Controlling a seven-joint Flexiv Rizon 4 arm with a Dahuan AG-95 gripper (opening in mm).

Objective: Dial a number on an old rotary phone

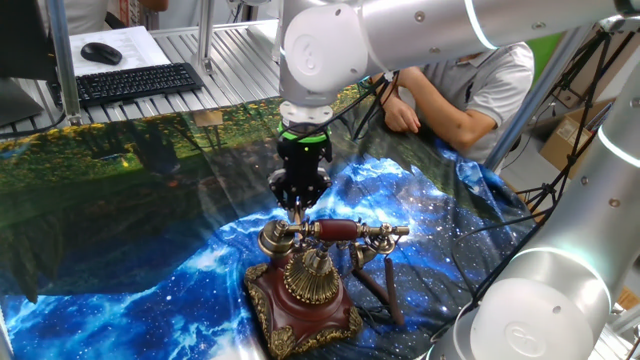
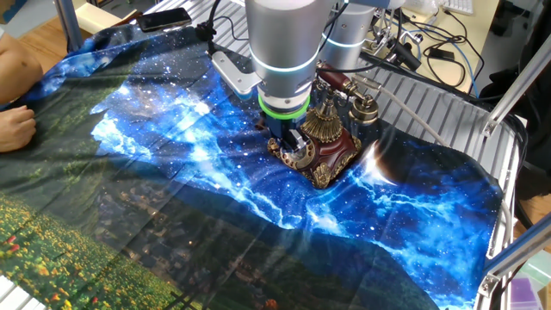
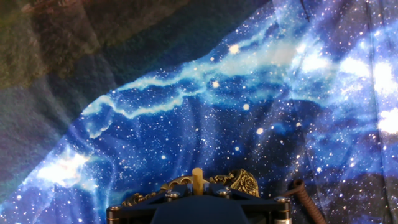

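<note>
The old rotary phone (image 1: 300, 300) stands on the blue galaxy cloth, its brass dome (image 1: 310, 275) facing up and its handset (image 1: 335, 232) lying across the cradle. My gripper (image 1: 297, 207) hangs just behind the handset's left end, pointing down. In the other fixed view the gripper (image 2: 293, 148) covers part of the phone's dial. The hand view shows the dark jaws closed around a pale thin peg (image 3: 197, 179), with brass trim (image 3: 242, 182) right behind it. The dial is hidden in the hand view.
A coiled cord (image 1: 385, 280) trails right of the phone. A keyboard (image 1: 138, 82) and mouse (image 1: 100, 52) lie at the back left. A seated person (image 1: 470, 85) leans at the table's far side, hand (image 2: 15, 129) on the cloth.
</note>
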